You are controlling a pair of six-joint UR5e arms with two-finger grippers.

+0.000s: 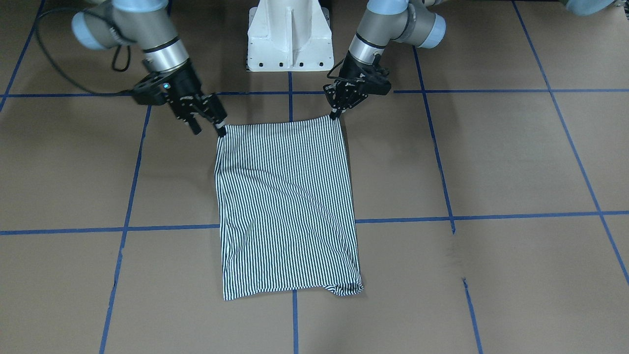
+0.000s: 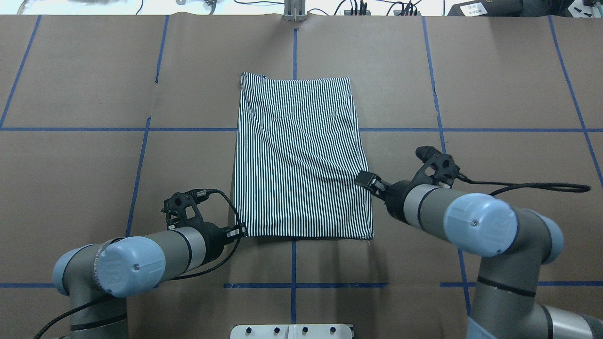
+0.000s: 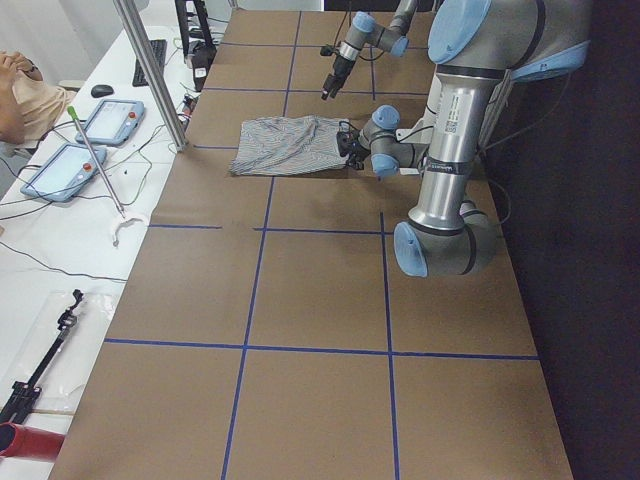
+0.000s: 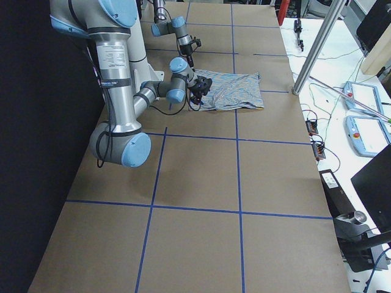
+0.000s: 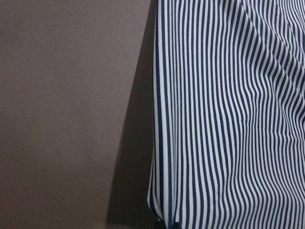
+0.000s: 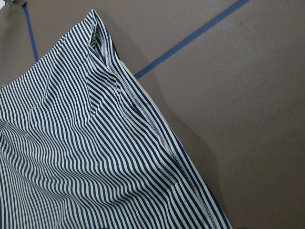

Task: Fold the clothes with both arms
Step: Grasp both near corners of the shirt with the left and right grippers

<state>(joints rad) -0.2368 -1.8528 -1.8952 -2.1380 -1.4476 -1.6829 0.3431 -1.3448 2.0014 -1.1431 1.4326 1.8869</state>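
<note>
Nearest the overhead camera are the two silver-grey tubular arms with light-blue joint caps, the left arm (image 2: 122,263) and the right arm (image 2: 476,223). Both reach forward over the brown paper-covered counter (image 2: 494,70), which is ruled with blue tape. Between them, in the middle of the counter and across the centre tape line, lies the navy-and-white striped shirt (image 2: 301,155). It is flat and already a long rectangle, with one short edge toward the white pedestal base (image 1: 290,39).

No collar, buttons or sleeves show, and the right wrist view shows stitched edges stacked in layers. I judge that the sides have already been folded in. A diagonal crease crosses the cloth, and the far corner on the robot's left is slightly bunched.

The right end effector (image 1: 209,130) has its fingers apart, hovering over the side edge of the cloth and nothing clamped. The left end effector (image 1: 337,115) has its tip at the near corner on its side. Its fingers look close together, and they pinch the fabric.

What seems left is to take the other near corner too, carry that edge over to the far edge to halve the rectangle, and smooth it.
</note>
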